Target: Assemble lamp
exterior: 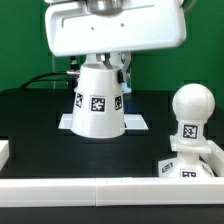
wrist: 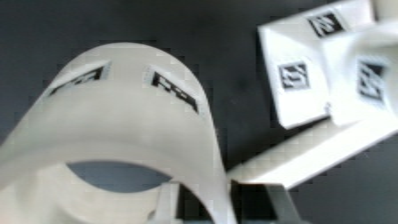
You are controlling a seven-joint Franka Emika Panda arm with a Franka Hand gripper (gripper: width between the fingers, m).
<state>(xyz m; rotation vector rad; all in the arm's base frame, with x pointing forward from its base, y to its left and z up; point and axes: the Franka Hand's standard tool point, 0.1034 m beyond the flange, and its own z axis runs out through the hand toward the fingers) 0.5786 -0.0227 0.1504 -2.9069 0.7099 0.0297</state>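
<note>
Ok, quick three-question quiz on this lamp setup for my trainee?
1. True or false: the bulb already sits on the base.
2. Which part hangs directly under the gripper? A) the bulb B) the shade C) the base
3. Fill in: the shade hangs upright with its ___ end on top.

Key: 1 true; 2 B; 3 narrow.
</note>
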